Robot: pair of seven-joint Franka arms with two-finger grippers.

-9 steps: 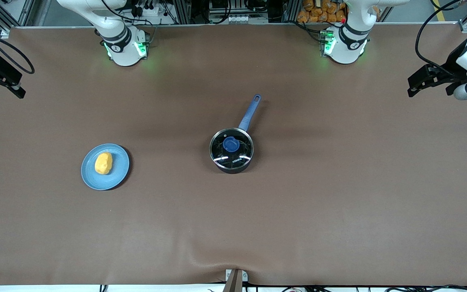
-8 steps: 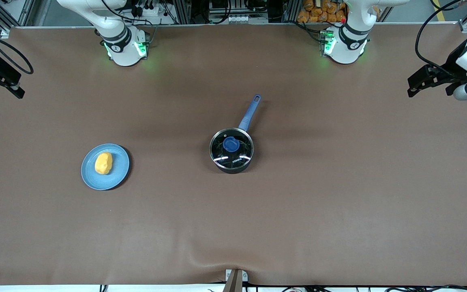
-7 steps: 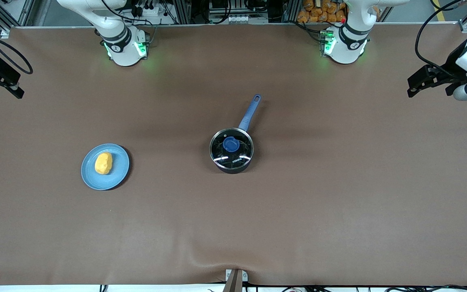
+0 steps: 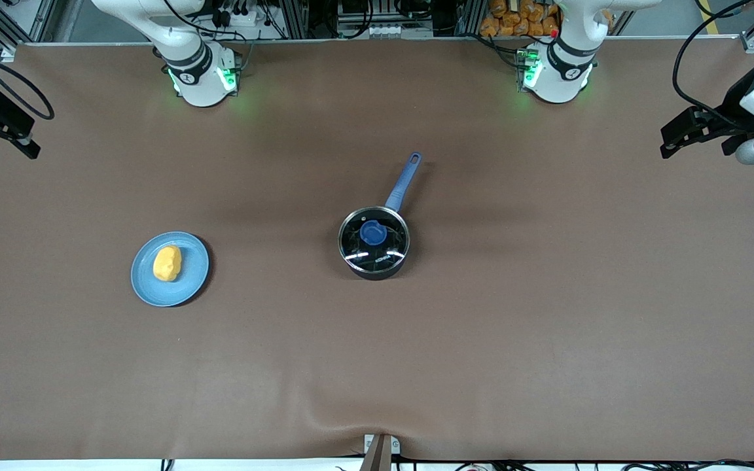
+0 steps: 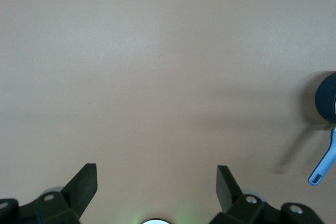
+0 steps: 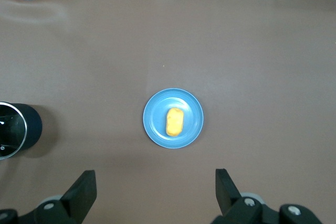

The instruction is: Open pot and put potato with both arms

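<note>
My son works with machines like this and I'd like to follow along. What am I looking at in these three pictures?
Two white robot arms stand at a brown table. The wide picture comes from a high camera facing them; their green-lit bases are along its top. The other two pictures come from cameras on each arm's wrist, looking down past the two black fingers of its gripper.

On the table sits a black pot with a glass lid still on and a long blue handle. Toward the right arm's end lies a blue plate with a yellow potato on it.

The left gripper is up over bare table at its own end; the right gripper is up at the other end, with the plate in its camera's view. Both are open and hold nothing.
</note>
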